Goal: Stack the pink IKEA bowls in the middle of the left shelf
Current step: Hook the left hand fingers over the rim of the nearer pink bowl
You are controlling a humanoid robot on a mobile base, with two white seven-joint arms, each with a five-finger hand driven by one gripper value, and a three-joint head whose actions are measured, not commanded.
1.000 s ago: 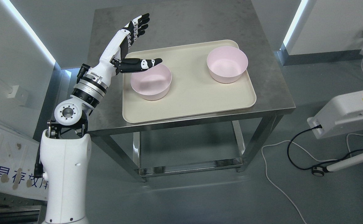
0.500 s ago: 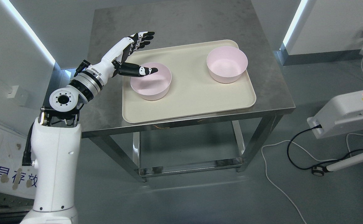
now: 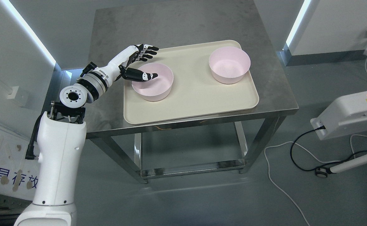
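The left hand [image 3: 138,64] hangs open over the near bowl [image 3: 152,82] on the tray [image 3: 189,97], thumb inside its rim, fingers [image 3: 147,52] spread behind.

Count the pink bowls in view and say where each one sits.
2. One pink bowl sits on the left part of the tray, with the left hand at its rim. The other bowl sits at the tray's far right. None looks hidden.
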